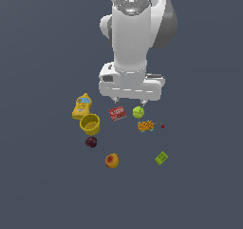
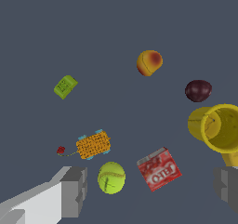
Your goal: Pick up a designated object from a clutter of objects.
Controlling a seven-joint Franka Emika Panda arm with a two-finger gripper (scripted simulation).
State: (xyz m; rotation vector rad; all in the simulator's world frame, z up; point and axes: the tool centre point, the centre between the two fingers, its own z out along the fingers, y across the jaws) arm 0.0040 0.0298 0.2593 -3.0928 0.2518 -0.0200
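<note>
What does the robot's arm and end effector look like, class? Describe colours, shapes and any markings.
The arm is glossy white with rounded, bulky segments, grey shading at the joint and a grey cap on top. The end effector hangs from a wide white block with small dark markings; its fingers are grey and blocky.

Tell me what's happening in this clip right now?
A white robot arm hangs over small items scattered on a dark grey floor. Its gripper is open and holds nothing, with the small flat red box with a white label and the green tennis ball lying between its fingers in the wrist view. Around them lie a yellow cup, a yellow bottle, a dark plum, a peach, an orange lattice item and a small green box. Nothing is lifted.
</note>
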